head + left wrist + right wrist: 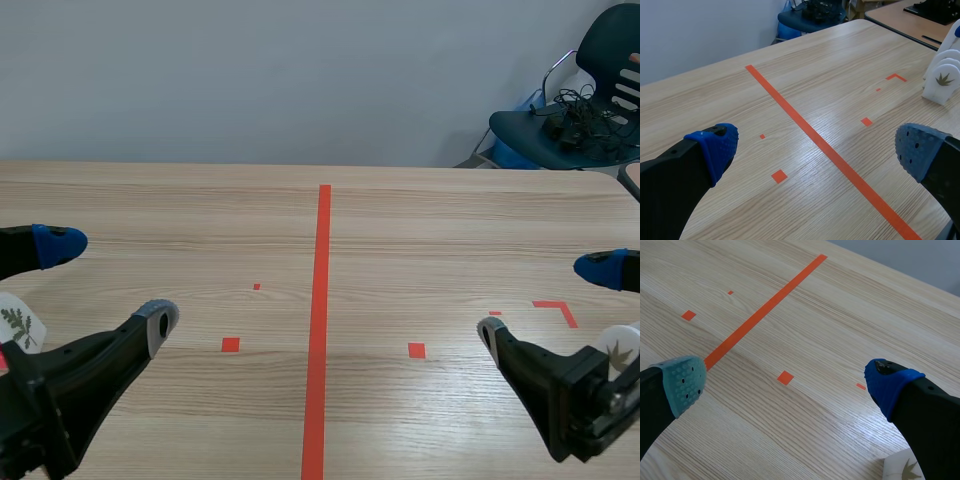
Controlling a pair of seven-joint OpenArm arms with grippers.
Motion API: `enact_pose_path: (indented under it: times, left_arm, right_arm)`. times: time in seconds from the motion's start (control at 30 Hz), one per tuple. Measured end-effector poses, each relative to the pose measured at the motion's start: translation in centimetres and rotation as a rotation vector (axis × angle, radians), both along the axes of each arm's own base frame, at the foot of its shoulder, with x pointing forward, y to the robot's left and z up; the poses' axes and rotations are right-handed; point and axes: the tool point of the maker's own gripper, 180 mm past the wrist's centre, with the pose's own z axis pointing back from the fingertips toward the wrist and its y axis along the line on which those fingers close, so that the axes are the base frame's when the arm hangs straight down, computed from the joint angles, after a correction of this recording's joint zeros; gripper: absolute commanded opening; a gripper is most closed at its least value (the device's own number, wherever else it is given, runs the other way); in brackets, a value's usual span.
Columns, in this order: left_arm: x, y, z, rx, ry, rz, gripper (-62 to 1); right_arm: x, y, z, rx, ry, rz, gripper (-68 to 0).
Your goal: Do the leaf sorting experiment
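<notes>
Peeking out beside the left end effector [110, 282], a white leaf card [18, 325] is largely cut off, its print a green leaf sprig. A stack of leaf cards [941, 75] stands upright near the right end effector [545, 300], half hidden by it. Both end effectors hang spread wide above the pale wooden desk [420, 220]. A dark chair [620, 40] holding tangled cables [578, 118] sits by the grey wall [250, 70].

A pale wood-grain table [430, 220] is carrying a white leaf-printed card rack [14, 322] near its left edge and a matching white rack [622, 345] near its right.
</notes>
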Motion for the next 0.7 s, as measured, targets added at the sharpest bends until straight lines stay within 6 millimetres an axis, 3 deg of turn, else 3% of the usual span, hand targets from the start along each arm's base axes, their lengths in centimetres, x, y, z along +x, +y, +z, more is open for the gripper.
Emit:
enact_pose_path:
  times: [0.7]
  left_arm:
    - [0.00, 0.00, 0.00, 0.000, 0.000, 0.000, 1.4]
  right_arm:
    - [0.00, 0.00, 0.00, 0.000, 0.000, 0.000, 0.4]
